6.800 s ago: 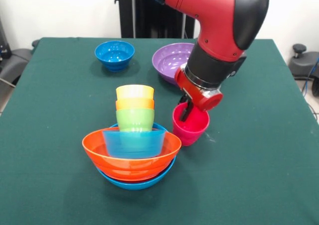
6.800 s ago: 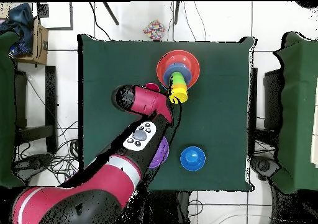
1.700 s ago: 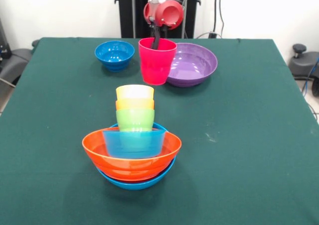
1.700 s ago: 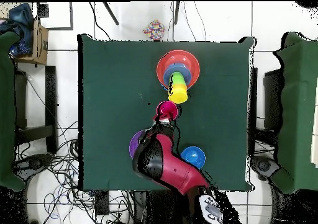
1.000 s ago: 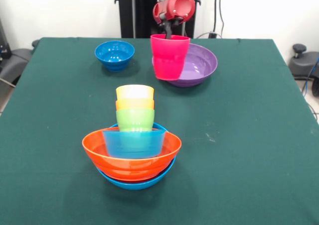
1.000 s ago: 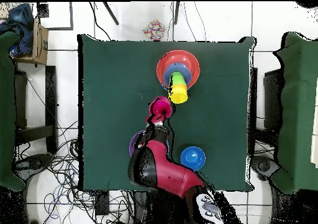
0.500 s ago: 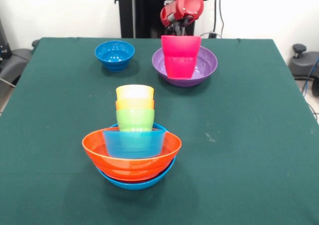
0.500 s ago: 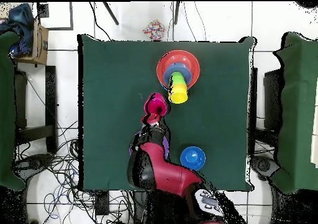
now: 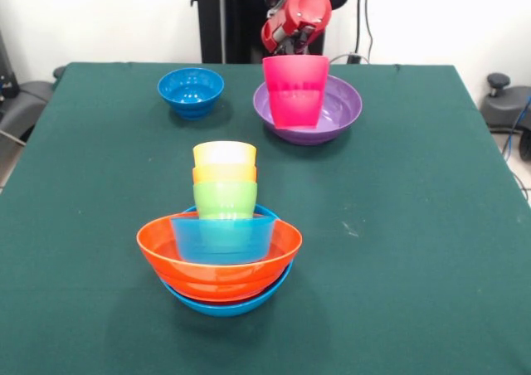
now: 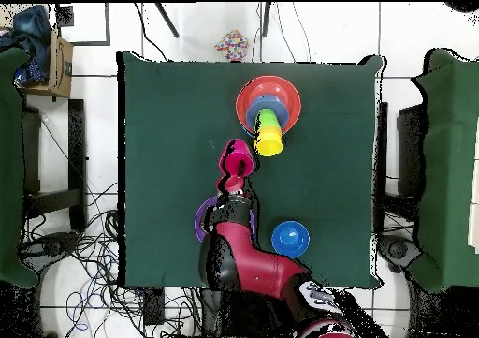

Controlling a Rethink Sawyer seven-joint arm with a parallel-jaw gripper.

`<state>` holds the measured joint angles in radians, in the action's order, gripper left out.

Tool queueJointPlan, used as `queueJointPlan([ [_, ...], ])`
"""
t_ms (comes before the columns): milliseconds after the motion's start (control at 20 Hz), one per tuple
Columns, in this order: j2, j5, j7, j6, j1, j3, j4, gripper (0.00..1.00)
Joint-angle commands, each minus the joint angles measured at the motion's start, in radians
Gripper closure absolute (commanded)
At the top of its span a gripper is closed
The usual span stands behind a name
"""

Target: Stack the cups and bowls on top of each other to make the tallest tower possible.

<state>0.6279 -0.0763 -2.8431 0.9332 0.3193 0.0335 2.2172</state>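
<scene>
The tower stands near the table's front: a large light-blue bowl, orange bowls, a small light-blue bowl, then green, orange and yellow cups. In the overhead view the tower is at the far side. My gripper is shut on the rim of the magenta-pink cup, held upright in the air in front of the large purple bowl. The overhead view shows the cup, the gripper and the purple bowl, half hidden under the arm.
A small dark-blue bowl sits alone at the back left of the green table; it also shows in the overhead view. Chairs flank the table.
The gripper carried the pink cup from between the dark-blue and purple bowls to the right, in front of the purple bowl. In the last half second it shifted slightly left.
</scene>
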Motion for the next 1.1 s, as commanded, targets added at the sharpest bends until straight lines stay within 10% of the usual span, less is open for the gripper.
queueJointPlan([
  [50,-0.046,-0.054,-0.232,0.037,0.031,0.065,0.048,1.0],
  [1100,-0.14,0.201,-0.231,0.23,-0.112,-0.039,0.088,1.0],
])
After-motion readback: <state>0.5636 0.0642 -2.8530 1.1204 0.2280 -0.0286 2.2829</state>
